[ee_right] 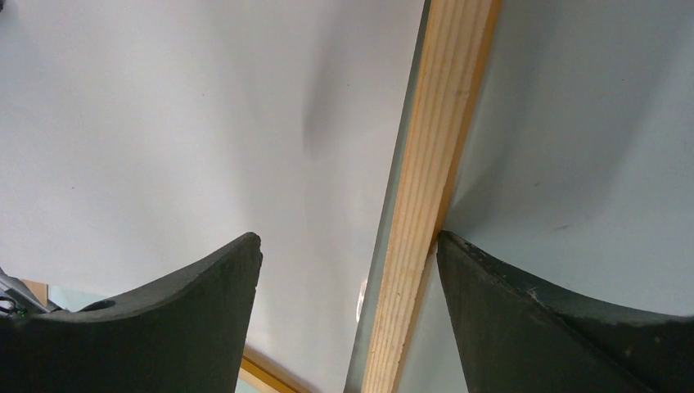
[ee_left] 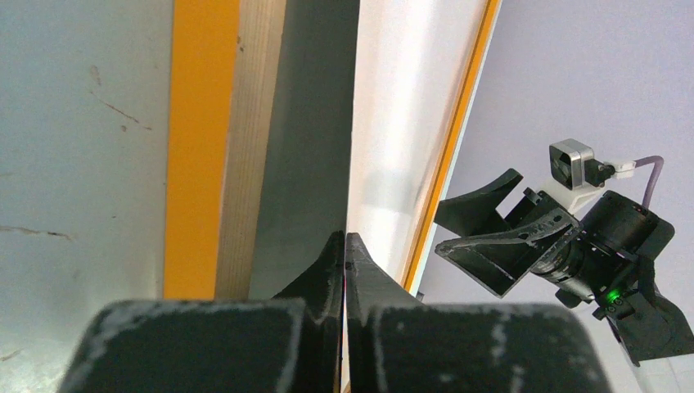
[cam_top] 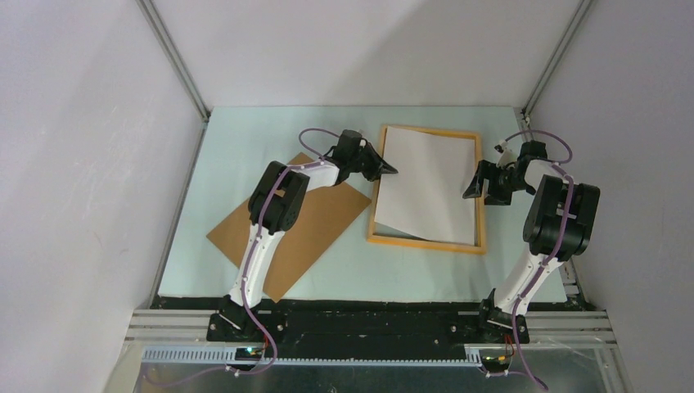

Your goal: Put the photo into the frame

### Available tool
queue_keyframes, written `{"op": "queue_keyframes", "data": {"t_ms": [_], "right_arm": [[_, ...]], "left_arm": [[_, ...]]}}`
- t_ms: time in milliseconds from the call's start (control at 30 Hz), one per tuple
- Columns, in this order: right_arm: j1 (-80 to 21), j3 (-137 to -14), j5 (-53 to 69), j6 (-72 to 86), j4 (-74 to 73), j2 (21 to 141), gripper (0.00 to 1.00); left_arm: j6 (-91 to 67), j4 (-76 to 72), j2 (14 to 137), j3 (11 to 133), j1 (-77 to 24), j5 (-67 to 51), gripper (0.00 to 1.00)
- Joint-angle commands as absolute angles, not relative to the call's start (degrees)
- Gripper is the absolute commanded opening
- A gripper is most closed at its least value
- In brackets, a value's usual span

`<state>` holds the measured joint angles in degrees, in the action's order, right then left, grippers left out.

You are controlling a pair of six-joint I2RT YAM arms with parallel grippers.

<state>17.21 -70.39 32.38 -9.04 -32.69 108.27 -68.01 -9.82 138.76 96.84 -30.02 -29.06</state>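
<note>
Pinching the photo (cam_top: 425,184) by its left edge, left jaws overhang the frame (cam_top: 425,243).

No readable text, label, brand, number or sign shows in any view; every surface in sight is blank.

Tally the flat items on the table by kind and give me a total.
photo, white side up: 1
frame, orange-yellow wood: 1
backing board, plain brown: 1
Total: 3
</note>
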Motion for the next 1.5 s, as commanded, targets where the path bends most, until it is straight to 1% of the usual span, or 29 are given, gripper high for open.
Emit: {"op": "queue_keyframes", "data": {"t_ms": [0, 433, 867, 967, 1267, 1467], "right_arm": [[17.40, -69.10, 32.38, -9.04, -33.81, 107.35, 0.84], [17.60, -68.66, 32.56, -8.34, -33.23, 107.42, 0.84], [17.58, -68.21, 33.11, -7.04, -32.96, 107.65, 0.84], [17.58, -67.79, 32.90, -7.02, -32.96, 107.48, 0.84], [17.75, -67.33, 32.87, -7.03, -32.87, 106.86, 0.84], [17.75, -67.32, 32.68, -7.15, -32.70, 106.92, 0.84]], "left_arm": [[-68.59, -11.60, 138.15, 96.56, -30.40, -27.51, 0.00], [-72.37, -11.72, 138.31, 96.50, -30.71, -26.33, 0.00], [-74.63, -15.36, 136.95, 93.01, -31.13, -25.02, 0.01], [-74.47, -15.46, 137.00, 92.66, -31.49, -25.16, 0.06], [-73.04, -15.47, 136.84, 91.37, -31.82, -25.57, 0.30], [-72.32, -14.56, 135.85, 90.69, -31.65, -25.73, 0.42]]}}
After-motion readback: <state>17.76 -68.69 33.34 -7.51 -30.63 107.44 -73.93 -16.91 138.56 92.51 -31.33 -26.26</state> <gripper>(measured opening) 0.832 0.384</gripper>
